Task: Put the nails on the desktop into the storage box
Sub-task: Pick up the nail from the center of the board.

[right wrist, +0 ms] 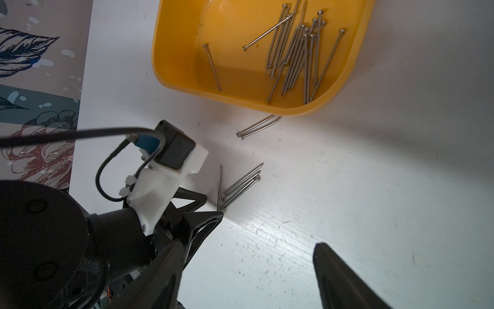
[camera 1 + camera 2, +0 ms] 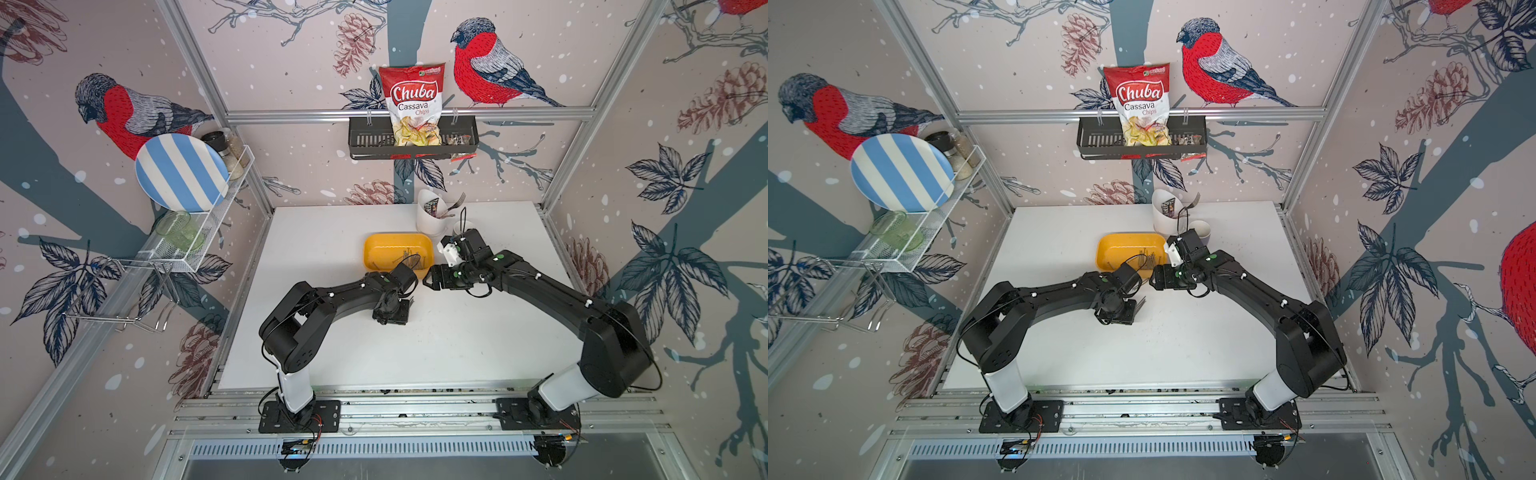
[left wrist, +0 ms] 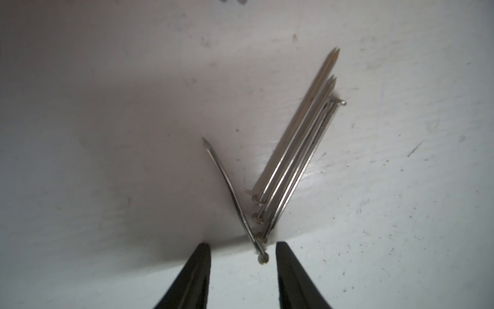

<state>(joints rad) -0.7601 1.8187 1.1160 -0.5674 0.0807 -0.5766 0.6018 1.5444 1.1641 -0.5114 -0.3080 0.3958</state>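
Left gripper (image 3: 242, 244) is down at the desktop (image 2: 436, 357), roughly table centre. Fingers (image 3: 197, 273) are parted and clamp nothing. The head of one slightly bent nail (image 3: 230, 192) lies in the gap between the tips, nearer one finger; can't tell if it touches. Just past the tips is a bundle of about five nails (image 3: 296, 144), flat on the desktop side by side, meeting the bent nail at the near end in a V. Further toward 12 o'clock a pair of nails (image 1: 258, 125) lies on the desktop, far ends right at the storage box (image 1: 171, 67) wall. Right gripper (image 2: 429, 279) is at 1 o'clock from the left gripper, pointing toward 9 o'clock, just off the box's 5 o'clock corner. Its jaws are spread wide, nothing between them. The box sits at 12 o'clock from the left gripper and holds most of the nails: a heap in its 3 o'clock half, one loner toward 9 o'clock. At 1 o'clock from the box is a white cutlery holder (image 2: 430, 220) with a fork (image 2: 457, 202) in it. A white mug (image 2: 464, 227) is just beside it, partly hidden by the right wrist. On the back wall at 12 o'clock is a black wire basket (image 2: 365, 139) holding a Chuba cassava chips bag (image 2: 413, 99).
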